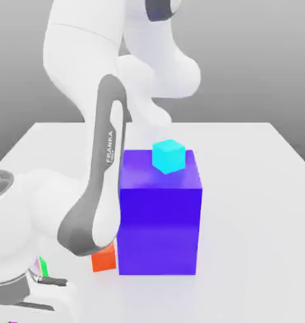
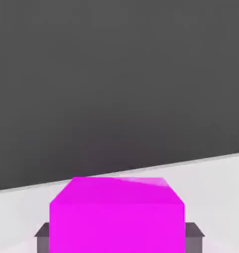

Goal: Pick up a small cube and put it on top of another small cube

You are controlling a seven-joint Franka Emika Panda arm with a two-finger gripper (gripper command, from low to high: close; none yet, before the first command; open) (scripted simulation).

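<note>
A magenta small cube (image 2: 116, 217) sits between my gripper (image 2: 116, 238) in the hand view, with a grey finger (image 2: 42, 236) pressed against each of its sides; the gripper is shut on it. In the exterior view a cyan small cube (image 1: 168, 156) rests tilted on top of a large blue block (image 1: 159, 214) in the middle of the table. A red-orange small cube (image 1: 105, 258) lies on the table at the blue block's lower corner on the exterior view's left, partly hidden by my arm (image 1: 101, 183).
The white table (image 1: 256, 189) stretches around the blue block, with open surface on the exterior view's right and behind. My arm's bulky white wrist and hand fill the exterior view's lower left. A dark grey backdrop lies beyond the table edge.
</note>
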